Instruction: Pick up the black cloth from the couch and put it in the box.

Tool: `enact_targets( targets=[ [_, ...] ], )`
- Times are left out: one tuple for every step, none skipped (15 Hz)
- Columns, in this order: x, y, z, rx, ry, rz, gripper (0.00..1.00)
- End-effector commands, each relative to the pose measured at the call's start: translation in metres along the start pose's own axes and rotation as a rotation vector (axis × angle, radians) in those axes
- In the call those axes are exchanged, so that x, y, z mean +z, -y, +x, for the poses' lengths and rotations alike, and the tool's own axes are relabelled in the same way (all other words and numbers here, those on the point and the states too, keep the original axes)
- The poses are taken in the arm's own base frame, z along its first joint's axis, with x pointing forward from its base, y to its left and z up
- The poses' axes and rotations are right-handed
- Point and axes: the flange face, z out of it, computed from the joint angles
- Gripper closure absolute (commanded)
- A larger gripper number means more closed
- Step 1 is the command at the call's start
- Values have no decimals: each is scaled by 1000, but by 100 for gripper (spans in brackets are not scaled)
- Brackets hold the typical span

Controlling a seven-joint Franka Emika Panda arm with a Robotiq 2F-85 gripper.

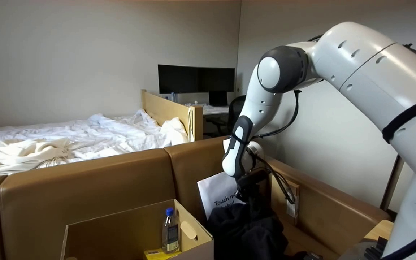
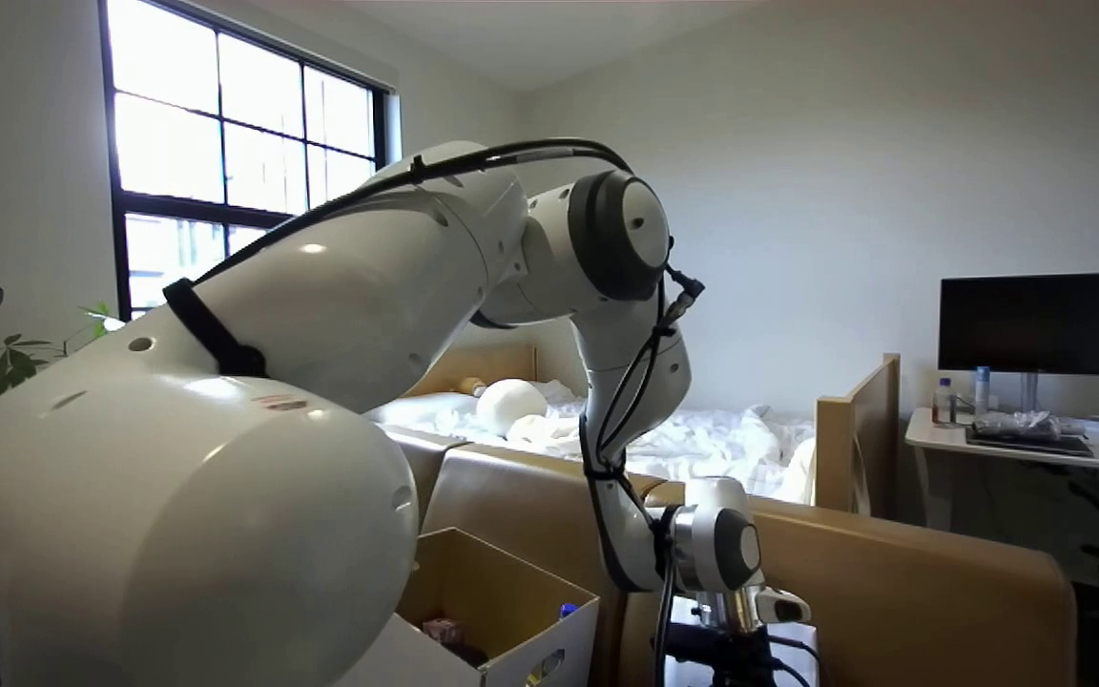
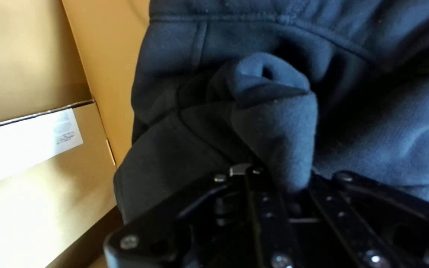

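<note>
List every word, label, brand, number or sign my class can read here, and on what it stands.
"Touch m": white rectangular sheet, upper line, cut off.
"by!": end of its lower line, partly covered by the black fabric cloth.
Too small to read: dark label on the clear plastic bottle.
Too small: reddish marking on the glossy white robot arm.
Too blurred: white label on the tan panel, wrist view.

Black cloth (image 1: 247,231) — seamed, crumpled; one fold pinched in the claw (image 3: 279,176), the rest bunched just right of the box (image 1: 121,227), lower end out of view. Box — cardboard, open-topped, upright. Brown couch (image 1: 85,187): backrest runs along the far side of both.
</note>
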Motion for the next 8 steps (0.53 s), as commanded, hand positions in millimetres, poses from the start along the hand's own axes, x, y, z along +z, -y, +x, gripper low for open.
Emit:
enact_targets(
  targets=[
    [-76,-12,-15,-80,-36,74,93],
    [-93,-11,-15,-116,-58,65,93],
    [-116,-8,-15,-176,-92,57,93],
    [-139,-5,-16,-226,-107,27,93],
    [-162,-1,-18,-270,-120,-12,94],
    [-186,2,-21,-307,-132,-49,93],
    [-211,7,-23,-338,-152,-95,93],
    [-237,11,-25,-350,-160,-158,93]
  ],
)
